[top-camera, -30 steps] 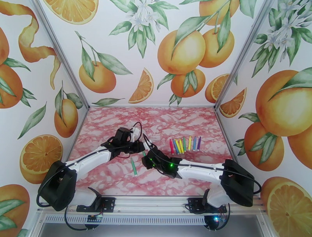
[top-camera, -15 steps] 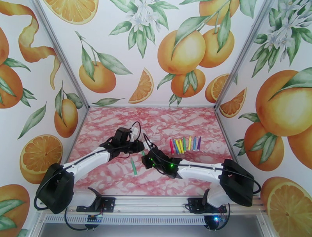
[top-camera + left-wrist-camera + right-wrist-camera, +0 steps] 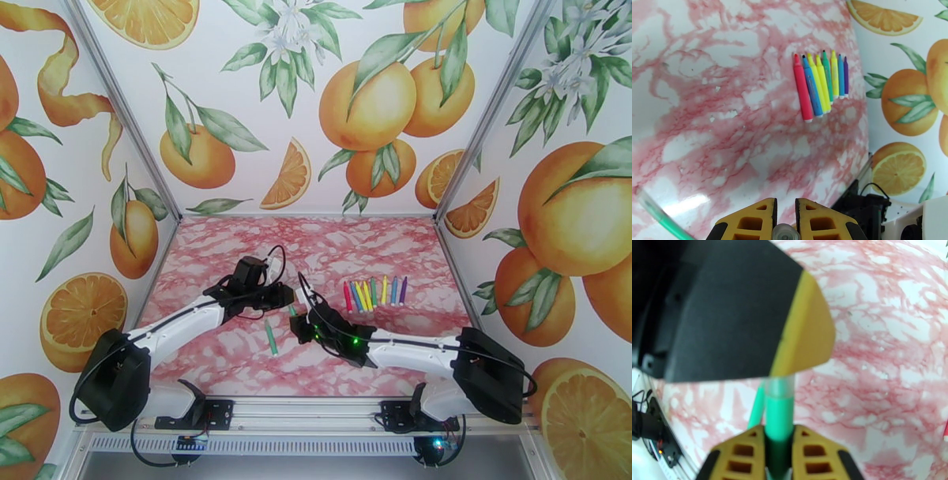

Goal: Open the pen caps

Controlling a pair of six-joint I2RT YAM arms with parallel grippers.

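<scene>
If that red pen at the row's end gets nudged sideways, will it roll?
Likely: the red pen looks round and smooth, lying flat. Being thin, it is probably light. It would probably bump the blue pen alongside.

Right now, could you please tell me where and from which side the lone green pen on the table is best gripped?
Probably across the middle of its barrel, coming straight down: the lone green pen lies flat on the table with bare surface along both sides, leaving room on each flank.
</scene>
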